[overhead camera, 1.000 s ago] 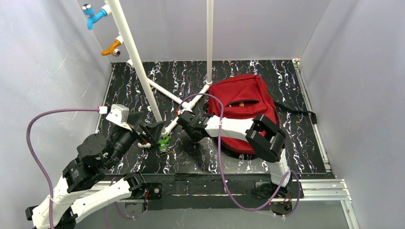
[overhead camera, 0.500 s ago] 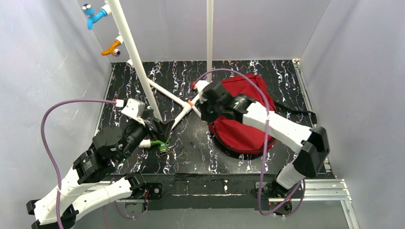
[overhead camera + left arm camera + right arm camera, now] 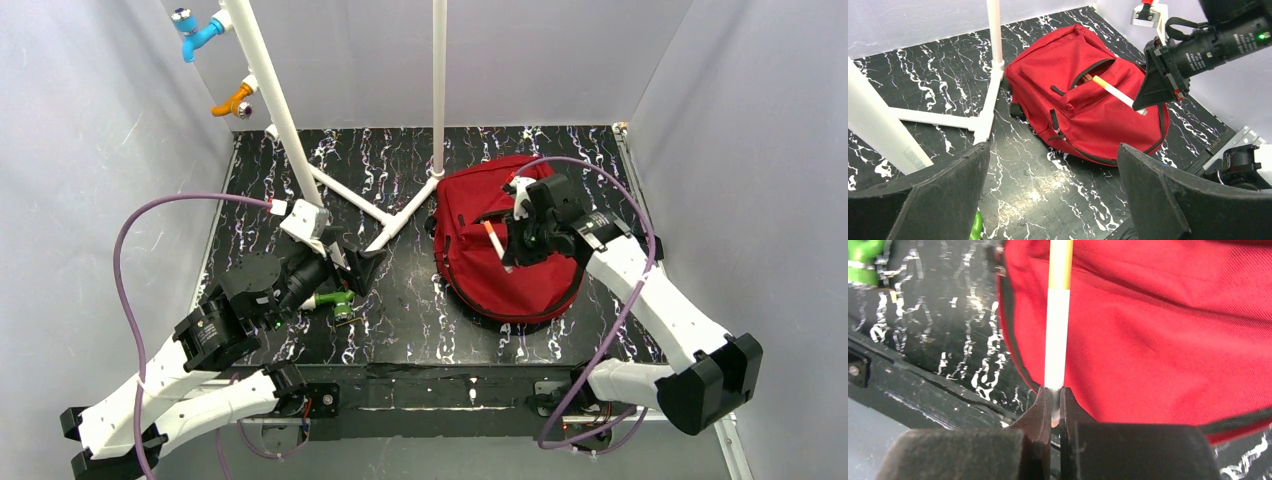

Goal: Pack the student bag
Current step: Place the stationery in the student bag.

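Note:
The dark-red student bag (image 3: 497, 277) lies on the black marbled table at the right, its front pocket zip open (image 3: 1091, 71). My right gripper (image 3: 512, 252) hovers over the bag, shut on a white pen with an orange end (image 3: 493, 240). The pen's orange tip points at the pocket opening in the left wrist view (image 3: 1114, 92). The right wrist view shows the pen (image 3: 1057, 335) clamped between the jaws above the red fabric (image 3: 1168, 335). My left gripper (image 3: 366, 264) is open and empty, low over the table left of the bag, beside a green tap (image 3: 334, 299).
White pipes of a frame rise from the table: a slanted one (image 3: 283, 125) and an upright one (image 3: 438, 90), with floor bars (image 3: 350, 195) between my left gripper and the bag. Blue (image 3: 195, 30) and orange (image 3: 233, 100) fittings hang at the back left. A black strap (image 3: 622, 234) trails right of the bag.
My right arm has swung from the white floor bars left of the bag to over the bag, carrying the pen. My left gripper has shifted a little right.

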Tool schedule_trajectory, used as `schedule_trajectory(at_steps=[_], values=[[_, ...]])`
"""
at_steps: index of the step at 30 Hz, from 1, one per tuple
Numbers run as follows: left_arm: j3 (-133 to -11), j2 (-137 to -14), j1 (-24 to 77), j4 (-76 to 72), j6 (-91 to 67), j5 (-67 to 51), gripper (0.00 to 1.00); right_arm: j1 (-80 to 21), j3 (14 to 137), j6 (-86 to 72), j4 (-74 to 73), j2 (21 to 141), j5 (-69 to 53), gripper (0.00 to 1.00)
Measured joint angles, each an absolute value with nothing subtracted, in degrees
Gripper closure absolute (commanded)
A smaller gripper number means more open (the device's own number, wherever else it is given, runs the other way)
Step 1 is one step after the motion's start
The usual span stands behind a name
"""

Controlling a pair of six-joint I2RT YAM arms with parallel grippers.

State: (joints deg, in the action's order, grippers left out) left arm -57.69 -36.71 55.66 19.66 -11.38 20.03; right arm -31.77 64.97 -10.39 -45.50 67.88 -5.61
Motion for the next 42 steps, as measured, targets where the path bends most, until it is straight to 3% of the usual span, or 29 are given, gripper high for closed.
schedule_trajectory(at_steps=[7,15,23,32,40,42], values=[[-57.6,-36.7,55.7,19.6,-12.4,19.2,0.02,-27.9,70.9,-10.8,-56.8,76.0,-1.2,0.99],[-57.3,-36.4,55.7,19.7,-13.7,18.6,0.02,-25.7,78.1,-10.9,-57.9,83.9,1.0,0.99],[-57.3,-35.0,55.7,19.7,-14.2,18.6,0.02,-24.5,81.8,-12.0,-50.5,93.5,1.5,0.99],[-57.3,-34.5,55.7,19.7,-14.6,18.6,0.02,-24.5,73.6,-14.2,-30.4,93.3,5.5,0.99],[-57.0,-34.9,55.7,19.7,-16.8,18.0,0.02,-24.5,64.5,-15.0,-15.0,91.8,8.0,0.85],[-56.7,-35.4,55.7,19.7,-17.6,17.5,0.03,-24.5,62.8,-14.9,-12.0,90.7,8.5,0.67]])
